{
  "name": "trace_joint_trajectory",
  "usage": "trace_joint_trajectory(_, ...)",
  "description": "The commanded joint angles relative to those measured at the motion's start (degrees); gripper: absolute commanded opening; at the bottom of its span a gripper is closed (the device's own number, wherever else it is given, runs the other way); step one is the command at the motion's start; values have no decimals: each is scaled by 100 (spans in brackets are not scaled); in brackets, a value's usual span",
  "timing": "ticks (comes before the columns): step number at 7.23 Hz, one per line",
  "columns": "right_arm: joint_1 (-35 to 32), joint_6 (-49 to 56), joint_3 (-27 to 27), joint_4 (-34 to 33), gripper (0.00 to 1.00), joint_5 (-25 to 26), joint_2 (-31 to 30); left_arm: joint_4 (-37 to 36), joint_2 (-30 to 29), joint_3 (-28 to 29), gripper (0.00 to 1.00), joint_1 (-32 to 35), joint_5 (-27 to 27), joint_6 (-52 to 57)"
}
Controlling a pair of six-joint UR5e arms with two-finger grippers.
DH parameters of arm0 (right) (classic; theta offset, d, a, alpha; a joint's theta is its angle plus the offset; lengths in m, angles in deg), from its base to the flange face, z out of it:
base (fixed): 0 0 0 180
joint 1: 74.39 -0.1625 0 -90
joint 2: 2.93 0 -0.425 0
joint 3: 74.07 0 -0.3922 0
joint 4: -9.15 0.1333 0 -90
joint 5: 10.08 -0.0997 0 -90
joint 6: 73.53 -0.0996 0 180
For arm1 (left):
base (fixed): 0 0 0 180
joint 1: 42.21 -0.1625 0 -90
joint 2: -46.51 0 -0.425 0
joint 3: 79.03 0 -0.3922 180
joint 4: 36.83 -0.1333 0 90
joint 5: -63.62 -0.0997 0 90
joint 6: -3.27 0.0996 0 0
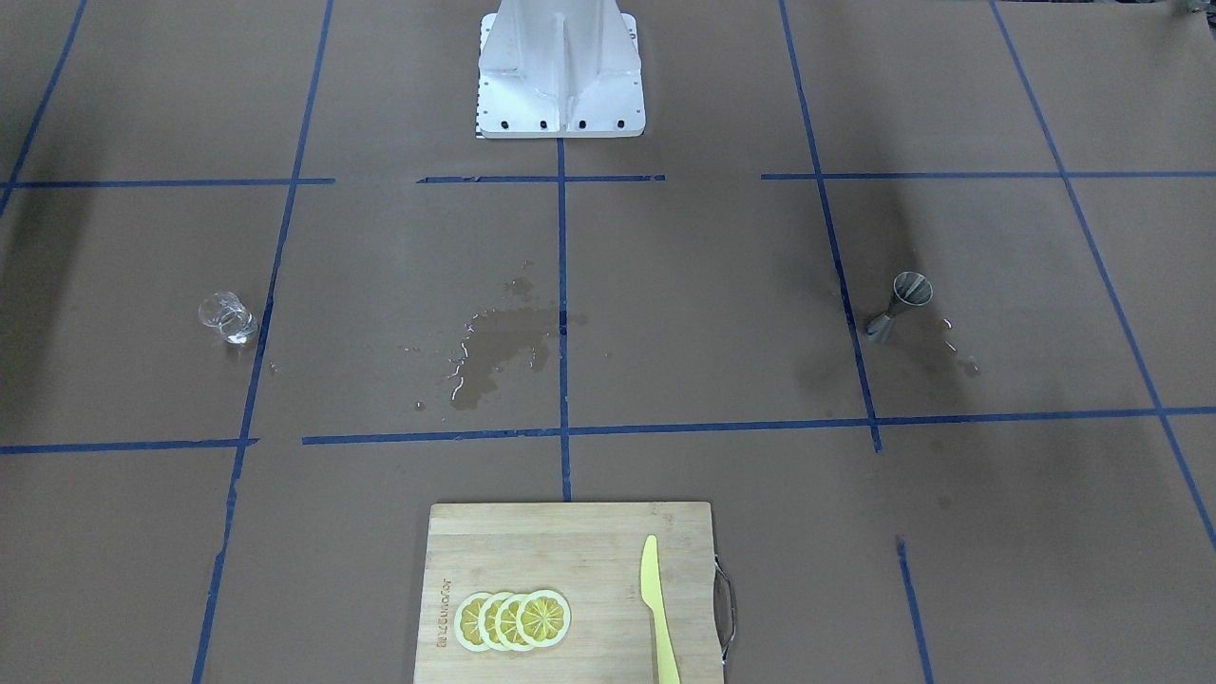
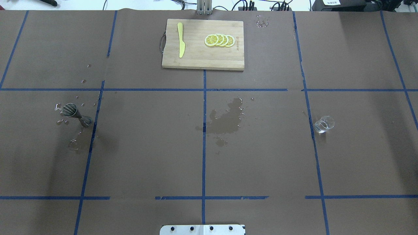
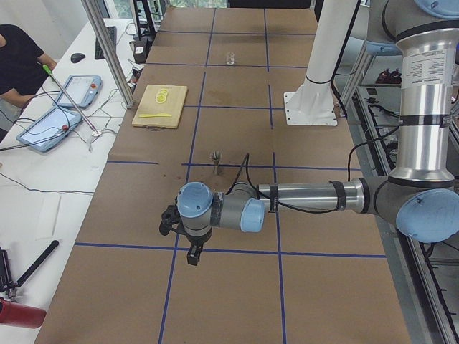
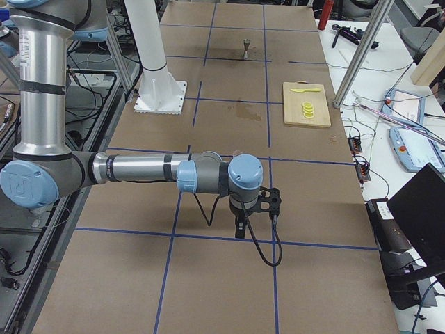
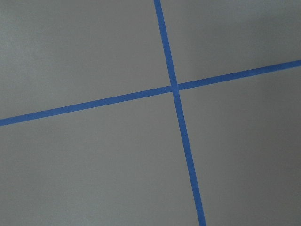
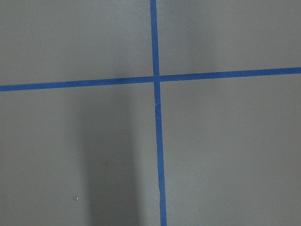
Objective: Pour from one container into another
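The small clear glass cup (image 1: 228,318) (image 2: 324,124) stands alone on the brown paper on the robot's right side. On the robot's left side the steel hourglass jigger (image 1: 898,306) (image 2: 74,114) (image 3: 214,159) stands with water droplets around it. Neither gripper appears in the overhead or front views. The left gripper (image 3: 192,256) hangs over the table's left end, well short of the jigger. The right gripper (image 4: 240,231) hangs over the right end. I cannot tell whether either is open or shut. Both wrist views hold only paper and blue tape.
A wooden cutting board (image 2: 203,62) (image 1: 570,532) with lemon slices (image 2: 219,40) and a yellow knife (image 2: 180,44) lies at the far middle edge. A wet patch (image 2: 227,119) darkens the centre. The robot base (image 1: 560,71) stands at the near middle edge. An operator (image 3: 18,61) sits beside the far side.
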Motion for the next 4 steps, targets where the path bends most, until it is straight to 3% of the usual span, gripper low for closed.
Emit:
trace_joint_trajectory(1,0,-46,-14,-4,100,-4,3,3,-26,-26,100,-1,0,-27)
trace_joint_trajectory(2,8,-55,-5,-4,100,-13,3,3,-53,-140,100,-1,0,-123)
trace_joint_trajectory(4,26,-55,91,13,100,-30,38,55,-80,-1042,100,-10,-26,-885)
